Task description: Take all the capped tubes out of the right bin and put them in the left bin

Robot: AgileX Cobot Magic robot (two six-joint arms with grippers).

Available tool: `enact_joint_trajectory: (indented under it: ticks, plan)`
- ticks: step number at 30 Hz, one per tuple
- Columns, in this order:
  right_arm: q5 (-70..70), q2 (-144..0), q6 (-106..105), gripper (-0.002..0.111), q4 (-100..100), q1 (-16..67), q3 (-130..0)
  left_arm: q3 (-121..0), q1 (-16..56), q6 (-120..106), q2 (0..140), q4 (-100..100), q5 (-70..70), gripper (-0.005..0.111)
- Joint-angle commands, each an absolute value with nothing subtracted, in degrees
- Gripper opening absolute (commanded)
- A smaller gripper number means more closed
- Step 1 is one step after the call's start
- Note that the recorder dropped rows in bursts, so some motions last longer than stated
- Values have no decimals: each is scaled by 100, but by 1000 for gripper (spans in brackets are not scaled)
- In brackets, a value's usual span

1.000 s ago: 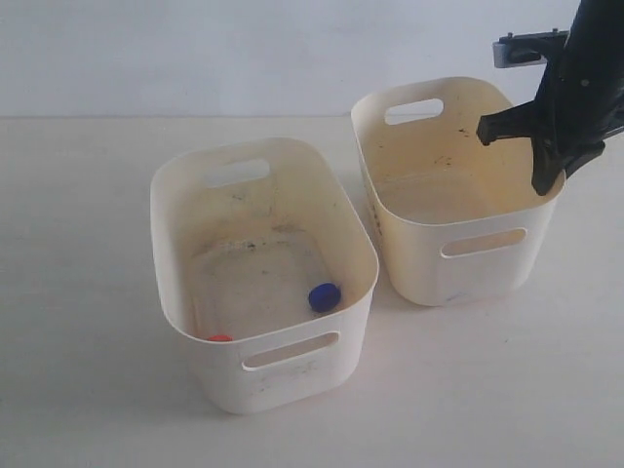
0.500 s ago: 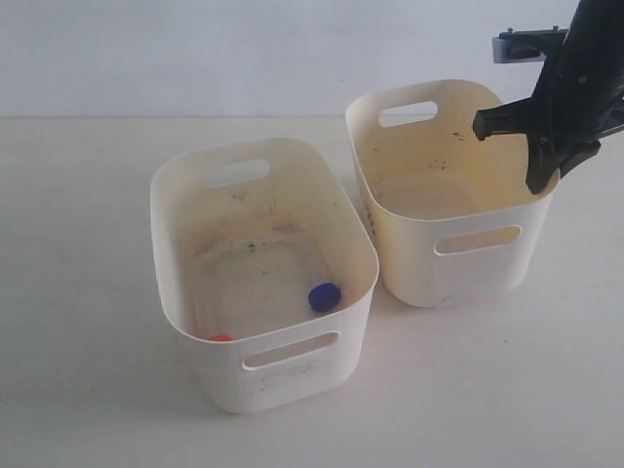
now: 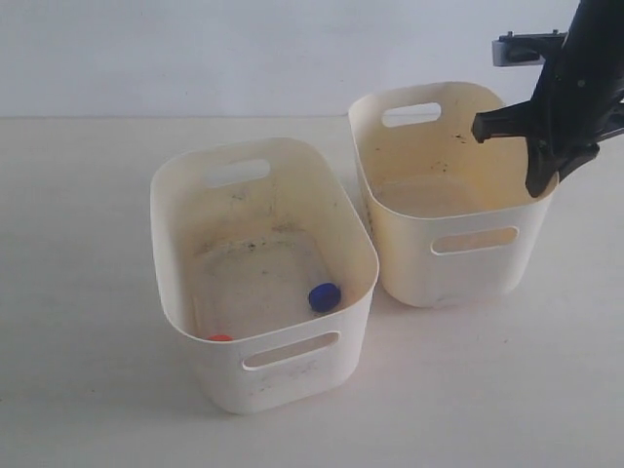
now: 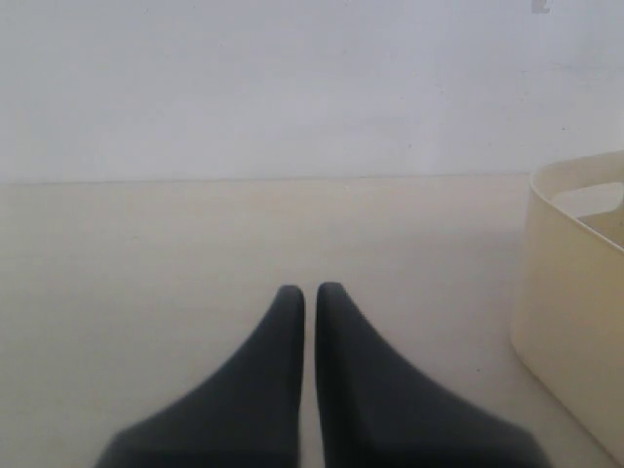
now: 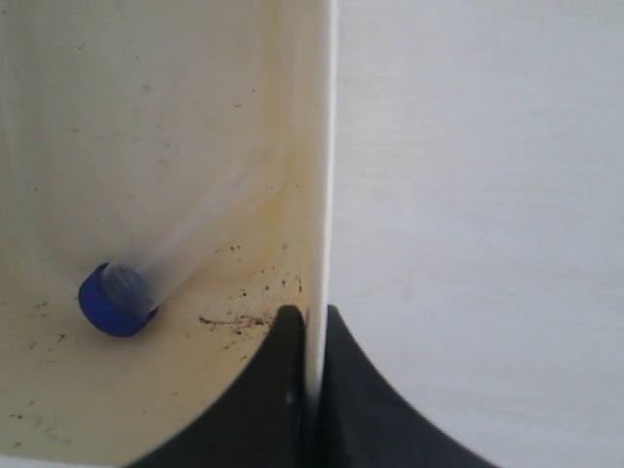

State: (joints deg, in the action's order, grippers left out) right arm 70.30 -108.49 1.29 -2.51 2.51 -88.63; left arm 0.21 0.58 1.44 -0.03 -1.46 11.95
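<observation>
The right bin point(image 3: 458, 268) stands at the right, with dark dashes on its side. My right gripper point(image 3: 538, 183) is shut on its right wall, one finger inside and one outside. In the right wrist view the thin wall point(image 5: 322, 175) runs between the closed jaws of that gripper point(image 5: 310, 320). A clear capped tube with a blue cap point(image 5: 119, 297) lies on the speckled floor inside. The left bin point(image 3: 292, 375) holds a blue-capped tube point(image 3: 324, 296) and an orange-red cap point(image 3: 220, 337) near its front wall. My left gripper point(image 4: 304, 291) is shut and holds nothing, raised above the table.
A cream bin's rounded corner point(image 4: 570, 302) shows beside the left gripper. The pale table point(image 3: 78, 292) runs around both bins up to a white wall behind. A small grey bracket point(image 3: 522, 49) hangs behind the right arm.
The right gripper, still clamped on the bin wall, has shifted slightly left, and the right bin has moved a little with it. The tubes in the left bin have not moved.
</observation>
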Motion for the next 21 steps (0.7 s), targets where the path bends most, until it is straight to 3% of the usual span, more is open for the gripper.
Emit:
enact_joint_trajectory:
  ticks: [1, 7, 9, 13, 15, 21]
  plan:
    - [6996, -10872, 162, 0, -176, 226, -8849, 0, 56, 198, 0, -110, 1160, 4]
    - [6996, -10872, 328, 1, -79, 226, -8849, 0, 56, 198, 0, -110, 1160, 4]
    - [6996, -10872, 285, 9, 60, 226, -8849, 0, 56, 198, 0, -110, 1160, 4]
    - [6734, -10872, 285, 61, 177, 226, -8849, 0, 56, 198, 0, -110, 1160, 4]
    - [6559, -10872, 285, 75, 187, 226, -8849, 0, 56, 198, 0, -110, 1160, 4]
    - [6464, -10859, 272, 74, 389, 226, -9183, 0, 56, 198, 0, -110, 1160, 4]
